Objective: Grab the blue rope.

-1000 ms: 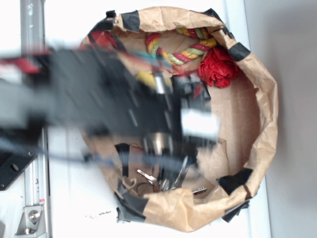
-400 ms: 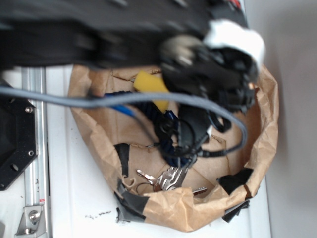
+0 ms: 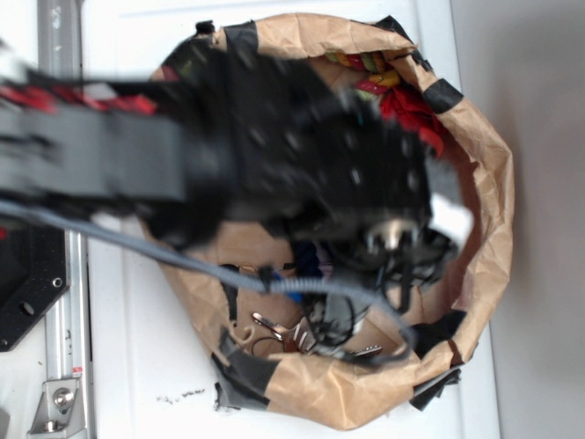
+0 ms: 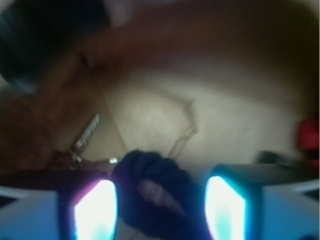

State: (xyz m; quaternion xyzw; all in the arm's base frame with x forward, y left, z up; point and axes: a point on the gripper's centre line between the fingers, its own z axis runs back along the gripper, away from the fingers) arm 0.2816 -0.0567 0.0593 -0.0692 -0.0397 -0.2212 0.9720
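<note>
Mostly blocking the exterior view: blurred black arm (image 3: 228,155) spanning the brown paper bag (image 3: 489,192). Sitting inside the bag: keys (image 3: 306,334) near the lower rim, multicolor rope (image 3: 366,62) and red cloth (image 3: 416,110) upper right. Lying between the spread gripper (image 4: 160,202) fingers (image 4: 95,212), not squeezed: blue rope (image 4: 155,190).

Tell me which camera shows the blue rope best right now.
The wrist view: the blue rope fills the lower middle, sitting between the two glowing fingers, though blurred. In the exterior view the arm hides nearly all of it; only a small dark blue patch shows.
</note>
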